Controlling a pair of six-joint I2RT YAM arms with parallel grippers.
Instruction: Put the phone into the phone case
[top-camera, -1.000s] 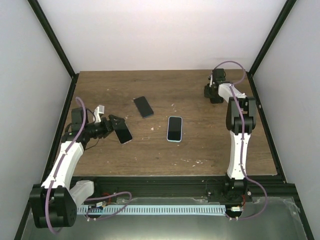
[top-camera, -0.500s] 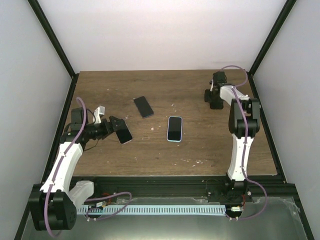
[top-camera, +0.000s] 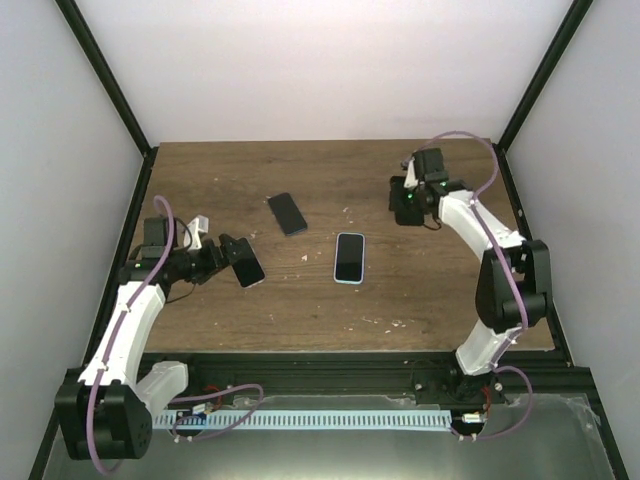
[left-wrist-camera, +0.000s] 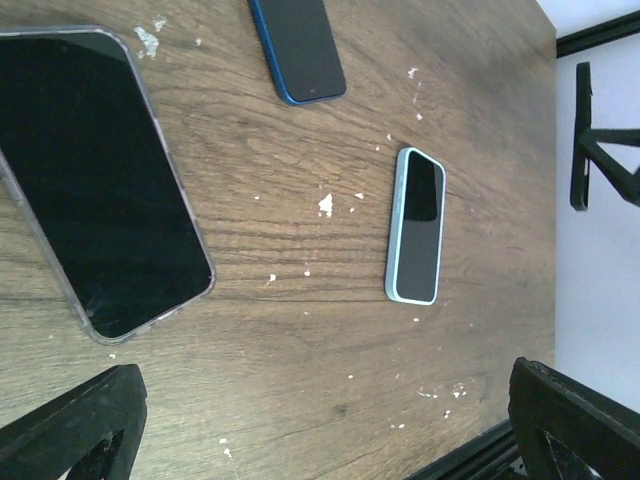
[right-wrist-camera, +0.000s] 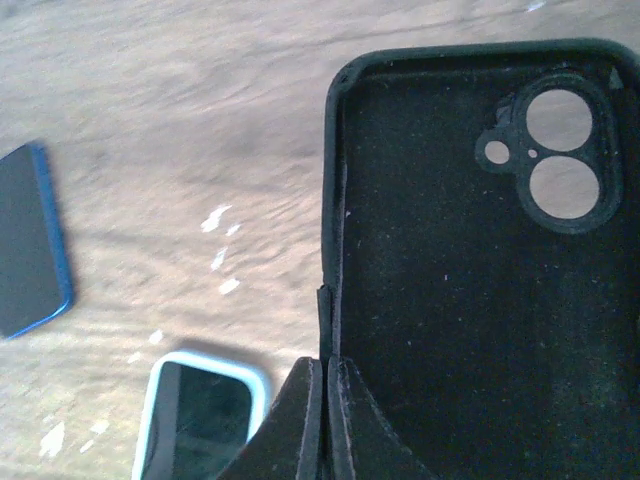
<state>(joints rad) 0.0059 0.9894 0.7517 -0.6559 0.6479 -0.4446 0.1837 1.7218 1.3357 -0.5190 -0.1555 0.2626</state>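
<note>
1. Brown wooden table (top-camera: 300, 320) fills the middle of the overhead view, flecked with small white specks.
2. The white and black left arm (top-camera: 130, 320) rises along the left side. Its left gripper (top-camera: 222, 252) sits at centre left with its jaws spread wide, holding nothing. In its wrist view the black fingers (left-wrist-camera: 75, 420) stand at the two bottom corners.
3. The right arm (top-camera: 490, 290) bends up the right side to the upper right of the table. Its right gripper (top-camera: 407, 203) has its jaws pressed together, clamped on one side wall of the case.
4. The black phone case (right-wrist-camera: 470, 250) fills the right half of the right wrist view. Its open inside faces the camera, with the lens cut-outs at upper right. Whether it touches the table cannot be told.
5. The clear-rimmed phone (top-camera: 248, 266) lies flat, dark face up, just beside the left gripper and free of its fingers.
6. The pale-blue phone (top-camera: 349, 257) lies flat at centre frame.
7. The blue-edged phone (top-camera: 287, 213) lies above and left of centre, apart from the others.
</note>
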